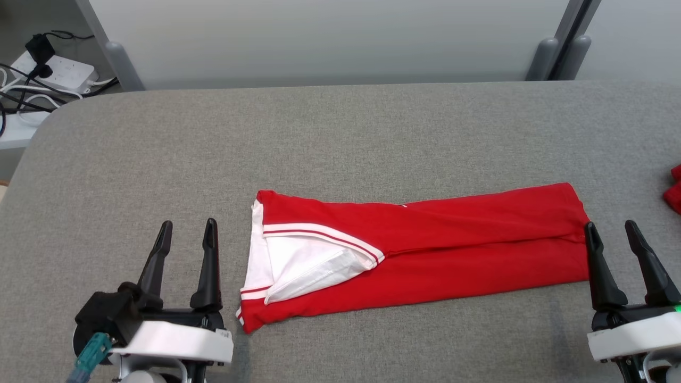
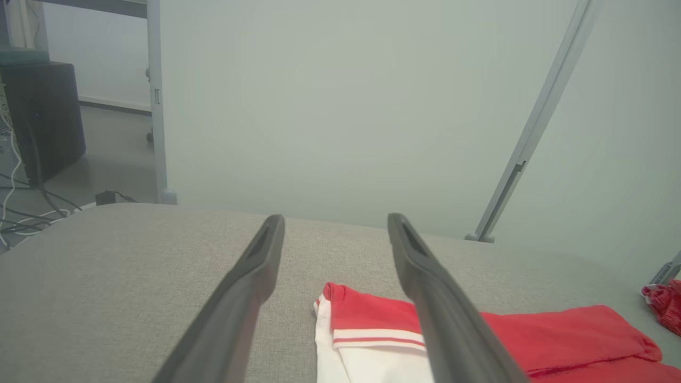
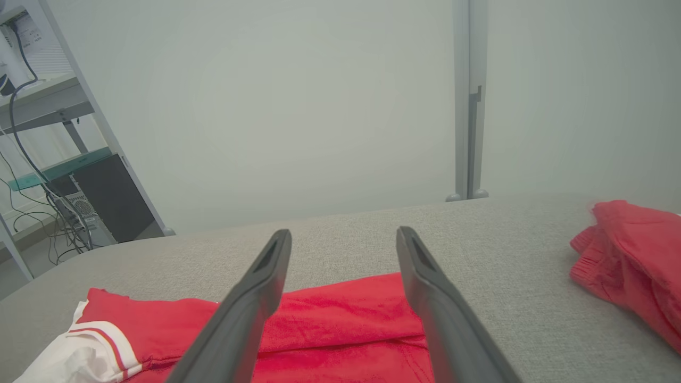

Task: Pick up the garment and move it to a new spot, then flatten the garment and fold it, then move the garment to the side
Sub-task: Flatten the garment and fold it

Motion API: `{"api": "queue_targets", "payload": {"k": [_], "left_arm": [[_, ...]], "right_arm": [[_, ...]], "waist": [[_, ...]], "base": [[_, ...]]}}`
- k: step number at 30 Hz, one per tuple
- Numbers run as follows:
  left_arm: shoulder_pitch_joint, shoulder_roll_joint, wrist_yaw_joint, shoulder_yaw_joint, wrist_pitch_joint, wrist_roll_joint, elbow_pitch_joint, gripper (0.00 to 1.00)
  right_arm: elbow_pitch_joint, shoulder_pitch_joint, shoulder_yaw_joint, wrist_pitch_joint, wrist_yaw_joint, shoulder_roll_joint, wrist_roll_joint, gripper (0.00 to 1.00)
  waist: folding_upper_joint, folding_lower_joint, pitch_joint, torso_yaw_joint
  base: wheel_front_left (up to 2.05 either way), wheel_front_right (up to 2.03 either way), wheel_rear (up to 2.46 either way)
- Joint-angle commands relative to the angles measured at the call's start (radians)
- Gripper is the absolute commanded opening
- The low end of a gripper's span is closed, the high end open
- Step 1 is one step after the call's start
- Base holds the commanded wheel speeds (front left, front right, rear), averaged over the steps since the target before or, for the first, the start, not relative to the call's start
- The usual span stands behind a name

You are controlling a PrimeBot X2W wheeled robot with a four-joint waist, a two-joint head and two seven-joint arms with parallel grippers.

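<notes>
While the left gripper point(image 1: 189, 222) at lower left and right gripper point(image 1: 610, 225) at lower right stand empty, jaws apart, the garment point(image 1: 425, 250) lies folded in a long strip across the table point(image 1: 340, 133) at centre frame. A pinch catching only the top layer could pull the fold open, spilling its white flap point(image 1: 308, 263).

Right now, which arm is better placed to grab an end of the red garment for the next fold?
Probably right: the open right gripper sits at the hem end of the garment, while the left gripper stands apart from its collar end.
</notes>
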Motion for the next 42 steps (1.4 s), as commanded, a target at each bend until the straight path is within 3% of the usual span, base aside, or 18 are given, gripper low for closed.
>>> {"api": "queue_targets", "payload": {"k": [1,11,22,38,42], "left_arm": [[0.000,-0.001,-0.017,0.055,-0.010,0.024,-0.021,1.00],[0.126,-0.082,-0.118,0.155,-0.010,0.194,0.017,1.00],[0.197,-0.135,-0.188,0.225,-0.010,0.254,0.042,1.00],[0.183,-0.161,-0.235,0.247,-0.010,0.299,0.060,1.00],[0.173,-0.163,-0.240,0.238,-0.010,0.306,0.051,1.00]], "right_arm": [[-0.041,0.010,0.020,-0.013,-0.003,-0.015,-0.012,1.00],[-0.083,0.101,0.014,-0.013,-0.003,0.002,-0.011,1.00],[-0.070,0.147,0.019,-0.013,-0.003,0.006,-0.010,1.00],[-0.022,0.144,0.006,-0.013,-0.003,0.015,0.041,1.00],[0.080,0.089,0.035,-0.013,-0.003,-0.017,0.113,1.00]], "waist": [[0.0000,0.0000,-0.011,-0.004],[0.0000,0.0000,-0.081,-0.004],[0.0000,0.0000,-0.120,-0.001],[0.0000,0.0000,-0.113,0.013],[0.0000,0.0000,-0.091,0.015]], "base": [[0.00,0.00,0.00],[0.00,0.00,0.00],[0.00,0.00,0.00],[0.00,0.00,0.00],[0.00,0.00,0.00]]}}
